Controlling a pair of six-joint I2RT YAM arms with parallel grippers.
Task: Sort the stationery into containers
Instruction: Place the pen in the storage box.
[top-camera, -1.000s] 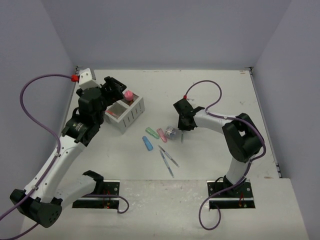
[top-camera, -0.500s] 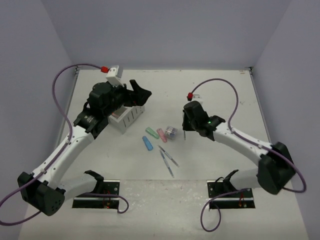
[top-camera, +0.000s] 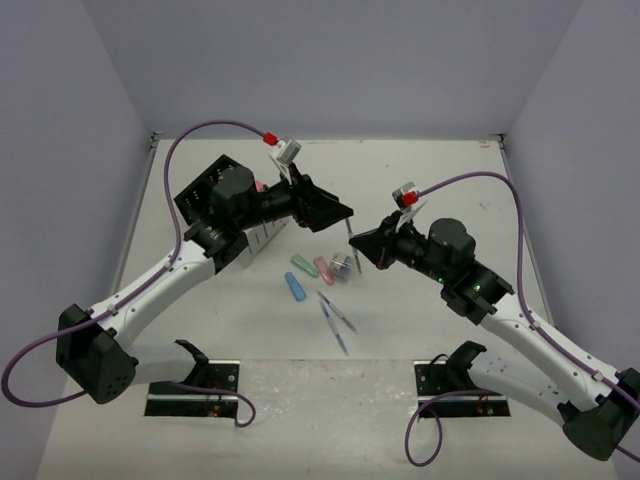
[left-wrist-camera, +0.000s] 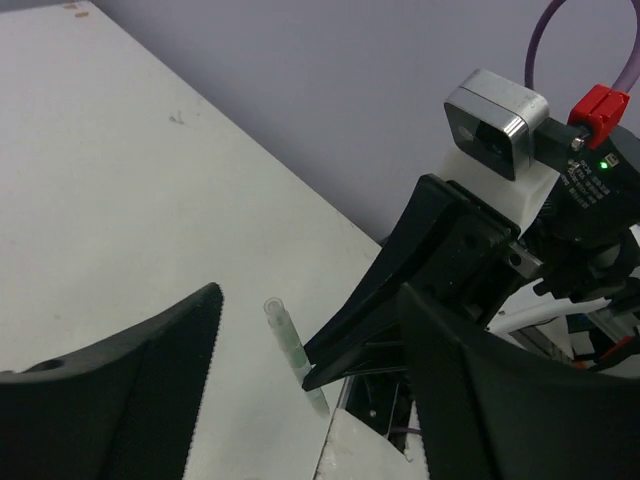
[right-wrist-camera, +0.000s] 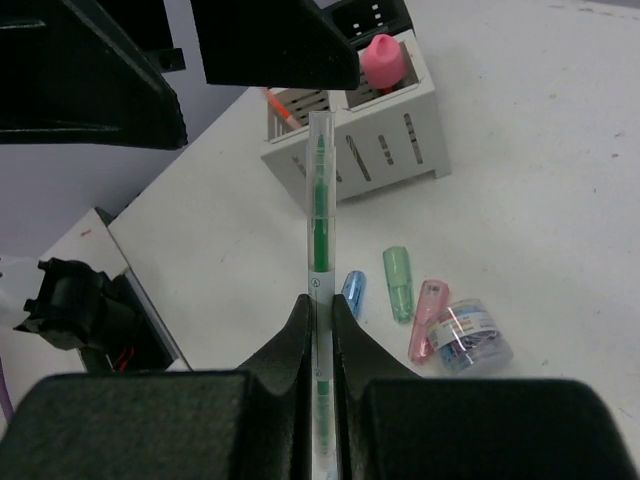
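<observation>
My right gripper (right-wrist-camera: 320, 305) (top-camera: 357, 250) is shut on a clear pen with a green core (right-wrist-camera: 320, 200) and holds it in the air over the middle of the table. My left gripper (left-wrist-camera: 305, 310) (top-camera: 335, 218) is open, with one jaw on each side of the pen's free end (left-wrist-camera: 287, 345) and neither touching it. The white container (right-wrist-camera: 400, 140) holds a pink-capped bottle (right-wrist-camera: 383, 58) and an orange pen (right-wrist-camera: 283, 108). On the table below lie a blue stick (right-wrist-camera: 352, 290), a green stick (right-wrist-camera: 398, 280), a pink stick (right-wrist-camera: 428, 315) and a clear-purple piece (right-wrist-camera: 470, 338).
Two thin grey pens (top-camera: 337, 312) (top-camera: 333, 330) lie on the table in front of the sticks. The left arm covers most of the white container (top-camera: 262, 238) in the top view. Walls close in the table on the left, back and right.
The right gripper shut on the pen and lifted it off the table. The left arm swung from the white container over to the pen, and its jaws have narrowed a little.
</observation>
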